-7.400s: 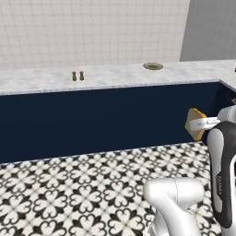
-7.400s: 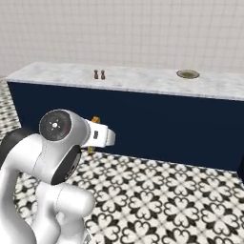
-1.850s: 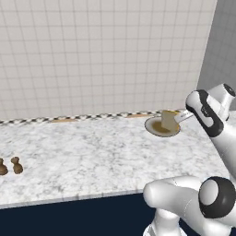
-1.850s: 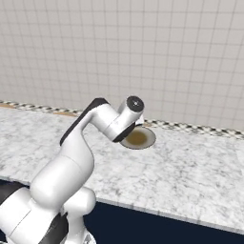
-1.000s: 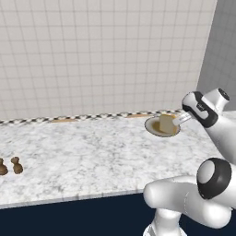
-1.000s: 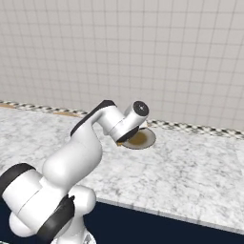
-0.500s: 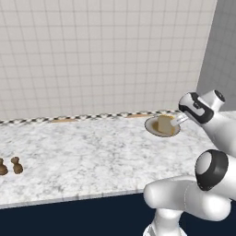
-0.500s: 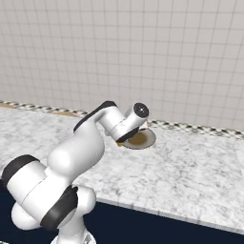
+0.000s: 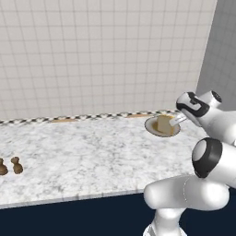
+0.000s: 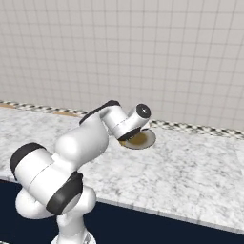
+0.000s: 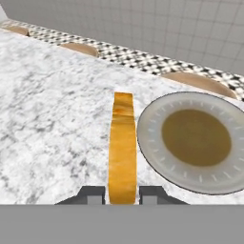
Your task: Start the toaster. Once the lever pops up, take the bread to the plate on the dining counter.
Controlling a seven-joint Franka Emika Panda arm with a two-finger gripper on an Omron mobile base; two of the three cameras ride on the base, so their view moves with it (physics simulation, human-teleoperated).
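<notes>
In the right base view the arm's wrist covers the plate (image 10: 143, 138) from 9 to 12 o'clock. In the left base view the bread (image 9: 162, 124) hides the plate's centre and the gripper's fingertips.

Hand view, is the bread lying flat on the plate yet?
No, the bread stands on edge between the gripper fingertips, clamped, and beside the plate, whose brown centre is bare.

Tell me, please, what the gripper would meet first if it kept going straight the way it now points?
Holding the bread edge-on, the gripper points down at the dining counter just beside the plate. Probably the bread's far edge would meet the marble first, though depth is unclear.
</notes>
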